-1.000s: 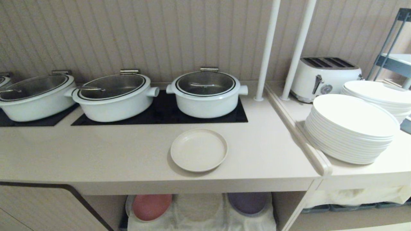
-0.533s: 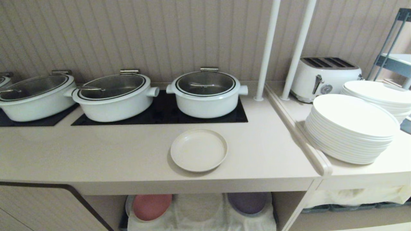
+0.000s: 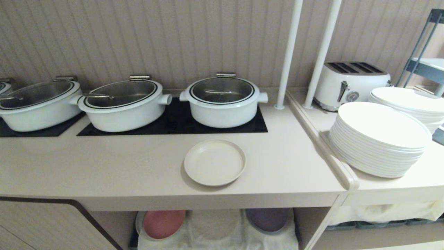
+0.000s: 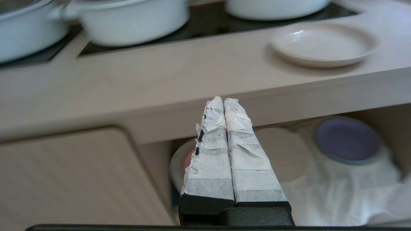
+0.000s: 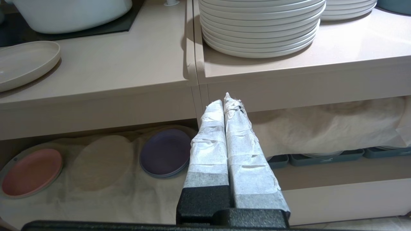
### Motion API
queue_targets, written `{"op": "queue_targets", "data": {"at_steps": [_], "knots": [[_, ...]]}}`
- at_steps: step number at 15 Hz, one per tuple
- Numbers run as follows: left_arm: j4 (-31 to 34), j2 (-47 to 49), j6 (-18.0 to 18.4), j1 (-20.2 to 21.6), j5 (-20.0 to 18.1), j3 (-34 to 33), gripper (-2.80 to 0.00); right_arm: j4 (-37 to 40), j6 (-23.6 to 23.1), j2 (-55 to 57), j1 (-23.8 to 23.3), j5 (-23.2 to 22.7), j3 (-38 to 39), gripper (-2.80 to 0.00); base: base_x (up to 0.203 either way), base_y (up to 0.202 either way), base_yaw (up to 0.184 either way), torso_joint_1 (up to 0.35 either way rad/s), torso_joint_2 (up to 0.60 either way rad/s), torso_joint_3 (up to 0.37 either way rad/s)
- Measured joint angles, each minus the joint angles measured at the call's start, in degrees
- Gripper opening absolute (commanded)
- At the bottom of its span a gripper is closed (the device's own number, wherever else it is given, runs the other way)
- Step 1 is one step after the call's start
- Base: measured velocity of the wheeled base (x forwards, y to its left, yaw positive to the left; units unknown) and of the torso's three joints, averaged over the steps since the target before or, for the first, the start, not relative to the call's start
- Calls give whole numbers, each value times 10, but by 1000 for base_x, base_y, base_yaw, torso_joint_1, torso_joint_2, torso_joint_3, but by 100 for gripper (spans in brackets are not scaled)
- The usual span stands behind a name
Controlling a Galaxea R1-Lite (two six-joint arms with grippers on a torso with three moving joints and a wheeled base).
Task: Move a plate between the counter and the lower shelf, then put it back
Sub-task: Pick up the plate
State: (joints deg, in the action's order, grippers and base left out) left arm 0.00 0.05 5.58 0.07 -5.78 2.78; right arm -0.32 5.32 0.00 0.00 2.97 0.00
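The small cream-beige plate [image 3: 214,162] lies flat on the counter [image 3: 104,166], in front of the black hob panel; the wrist views also catch the plate [image 4: 322,43] [image 5: 22,62]. Under the counter opens the lower shelf [image 3: 215,227], its floor covered by a wrinkled white cloth [image 5: 102,192]. My left gripper [image 4: 223,100] is shut and empty, held low before the counter's front edge, left of the plate. My right gripper [image 5: 226,99] is shut and empty too, near the post between the two shelves. Neither arm appears in the head view.
Three white lidded pots [image 3: 223,100] stand on the hob panels. A pink plate [image 3: 163,224] and a purple plate [image 3: 267,219] lie on the shelf cloth. Stacked white dinner plates [image 3: 380,139] and a toaster [image 3: 350,83] occupy the adjoining top; grey trays [image 5: 321,157] fill the neighbouring recess.
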Motion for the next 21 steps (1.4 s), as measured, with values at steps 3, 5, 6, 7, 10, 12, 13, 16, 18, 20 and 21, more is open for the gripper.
{"op": "queue_targets", "data": {"at_steps": [3, 5, 6, 7, 10, 12, 13, 16, 18, 20, 21], "knots": [[40, 0, 0, 0, -16, 35, -280, 0, 0, 0, 0, 0, 0, -280, 0, 0, 0, 0, 0, 0], [73, 1, 0, 0, -20, 63, -280, 0, 0, 0, 0, 0, 0, -280, 0, 0, 0, 0, 0, 0], [84, 5, 0, 0, -23, 77, -280, 0, 0, 0, 0, 0, 0, -280, 0, 0, 0, 0, 0, 0], [91, 14, -1, 0, -25, 91, -280, 0, 0, 0, 0, 0, 0, -280, 0, 0, 0, 0, 0, 0], [93, 72, -5, -2, -27, 140, -280, 0, 0, 0, 0, 0, 0, -280, 0, 0, 0, 0, 0, 0], [93, 134, -16, -4, -29, 191, -280, 0, 0, 0, 0, 0, 0, -280, 0, 0, 0, 0, 0, 0], [93, 169, -21, -4, -31, 221, -280, 0, 0, 0, 0, 0, 0, -280, 0, 0, 0, 0, 0, 0], [93, 271, -26, -6, -41, 303, -280, 0, 0, 0, 0, 0, 0, -280, 0, 0, 0, 0, 0, 0], [93, 333, -28, -6, -57, 353, -280, 0, 0, 0, 0, 0, 0, -280, 0, 0, 0, 0, 0, 0], [96, 397, -28, -6, -61, 400, -280, 0, 0, 0, 0, 0, 0, -280, 0, 0, 0, 0, 0, 0], [97, 426, -28, -6, -62, 420, -280, 0, 0, 0, 0, 0, 0, -280, 0, 0, 0, 0, 0, 0]]}}
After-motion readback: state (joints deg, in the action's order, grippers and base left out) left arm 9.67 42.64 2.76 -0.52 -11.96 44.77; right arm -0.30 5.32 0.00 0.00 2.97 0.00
